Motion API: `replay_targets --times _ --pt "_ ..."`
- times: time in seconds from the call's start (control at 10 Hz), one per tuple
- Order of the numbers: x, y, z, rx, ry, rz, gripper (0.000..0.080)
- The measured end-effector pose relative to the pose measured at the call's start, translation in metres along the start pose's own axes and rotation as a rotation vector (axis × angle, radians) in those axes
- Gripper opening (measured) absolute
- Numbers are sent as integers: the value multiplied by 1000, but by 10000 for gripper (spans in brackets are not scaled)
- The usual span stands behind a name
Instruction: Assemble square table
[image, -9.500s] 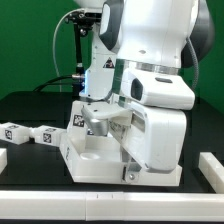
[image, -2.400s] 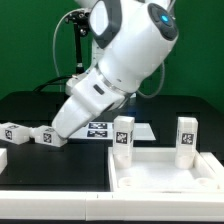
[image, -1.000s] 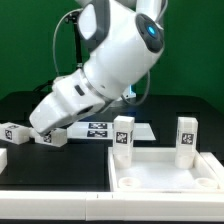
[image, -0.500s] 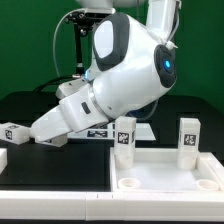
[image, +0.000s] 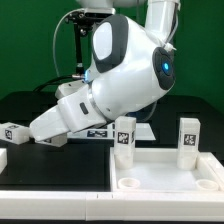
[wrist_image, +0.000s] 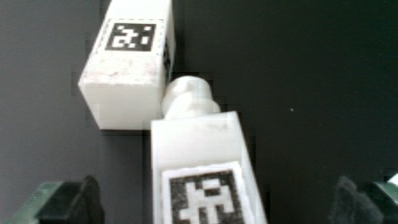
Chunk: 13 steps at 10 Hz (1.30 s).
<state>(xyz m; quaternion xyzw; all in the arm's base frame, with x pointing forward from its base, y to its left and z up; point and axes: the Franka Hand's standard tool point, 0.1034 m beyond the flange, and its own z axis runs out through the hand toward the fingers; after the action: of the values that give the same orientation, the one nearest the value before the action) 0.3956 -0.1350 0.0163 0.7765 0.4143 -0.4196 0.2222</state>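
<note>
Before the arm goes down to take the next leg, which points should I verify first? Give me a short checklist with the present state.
1. Gripper open: ok.
2. Nothing held in it: ok.
3. Near leg lies between the fingers: ok.
4. Near leg apart from far leg: not ok, its tip seems to touch it.
5. Fingers low enough to grip: cannot tell.
</note>
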Motion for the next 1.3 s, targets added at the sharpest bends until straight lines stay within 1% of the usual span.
replay_targets --times 0.2,0.4,0.5,0.6,0.7,0.8,0.9,1.0,1.1,1.2,1.3 --pt "0 -1 9 13 -12 2 649" --pt "-1 -1 9 15 -12 2 649" --pt "-1 -1 10 15 -13 2 559" --pt "-1 -1 10 15 -13 2 376" --pt "-1 -1 10 15 -13 2 376" --pt "-1 -1 10 15 -13 2 281" --pt "-3 -1 8 17 -16 -7 281" --pt "-7 3 0 16 -2 -57 281" --pt "-15 7 -13 24 21 -76 281" --pt "-30 9 -29 44 -2 -72 281" --pt "-42 14 -47 52 29 -70 281"
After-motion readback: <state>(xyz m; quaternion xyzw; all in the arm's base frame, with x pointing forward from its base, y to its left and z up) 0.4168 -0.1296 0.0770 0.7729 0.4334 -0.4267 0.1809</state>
